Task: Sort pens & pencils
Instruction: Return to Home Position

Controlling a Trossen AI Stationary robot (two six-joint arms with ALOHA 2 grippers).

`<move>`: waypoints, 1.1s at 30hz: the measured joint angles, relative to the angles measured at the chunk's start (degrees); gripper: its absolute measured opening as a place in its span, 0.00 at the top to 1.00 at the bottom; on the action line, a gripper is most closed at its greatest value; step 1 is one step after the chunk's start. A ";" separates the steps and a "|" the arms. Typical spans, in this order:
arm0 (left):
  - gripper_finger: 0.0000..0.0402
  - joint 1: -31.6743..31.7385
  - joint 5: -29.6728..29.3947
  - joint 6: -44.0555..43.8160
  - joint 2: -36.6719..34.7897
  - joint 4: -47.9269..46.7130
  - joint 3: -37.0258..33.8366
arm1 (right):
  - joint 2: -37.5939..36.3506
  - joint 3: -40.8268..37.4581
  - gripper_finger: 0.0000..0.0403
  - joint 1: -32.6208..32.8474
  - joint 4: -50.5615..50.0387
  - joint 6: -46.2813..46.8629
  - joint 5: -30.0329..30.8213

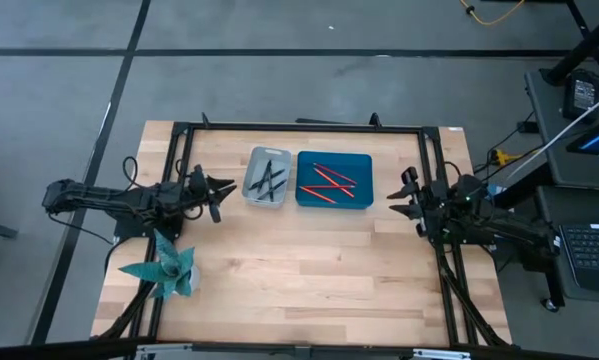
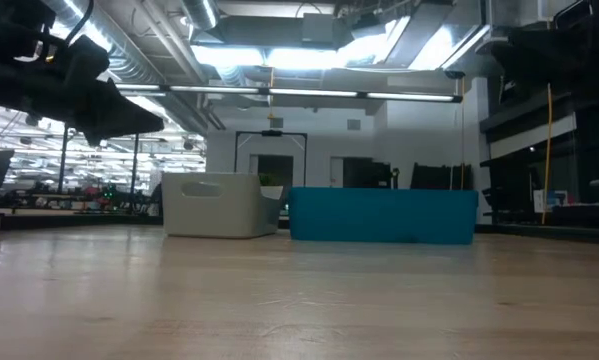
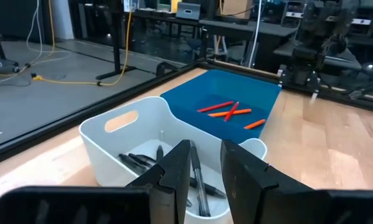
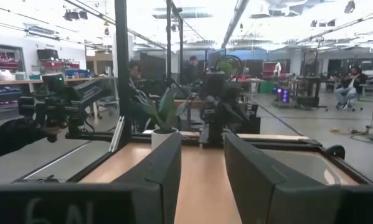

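The two bins stand side by side at the far middle of the wooden counter [image 1: 309, 270], touching or nearly so. The gray bin [image 3: 99, 158] is on the left. It holds several black pens [image 1: 269, 180], which lie crossed over each other on its floor. The blue bin [image 1: 361, 165] is on the right. It holds the red-orange pencils [image 1: 327, 185], also lying flat and partly crossed. No pen or pencil lies on the counter outside the bins.

The left tool [image 1: 222, 187] hangs just beside the left side of the gray bin and points toward it. Its wrist view looks down into this bin. Its two fingers stand a little apart, with a narrow gap, and nothing is between them.

The right tool [image 1: 407, 197] is to the right of the blue bin, near it but apart, and points toward the left arm. Its fingers have a moderate gap and hold nothing.

A teal artificial plant [image 1: 169, 268] stands on the near left part of the counter, well apart from the bins.
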 joint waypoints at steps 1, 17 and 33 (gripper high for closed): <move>0.79 0.00 -0.07 -0.18 0.00 -0.07 0.00 | 0.00 0.00 0.69 0.00 -0.33 0.33 0.00; 0.79 0.00 -0.37 -2.08 0.00 -1.09 0.00 | 0.02 0.00 0.69 0.00 -3.80 0.66 0.00; 0.79 0.00 -0.42 -1.97 0.00 -1.09 0.00 | 0.02 0.00 0.69 0.00 -3.78 0.62 0.02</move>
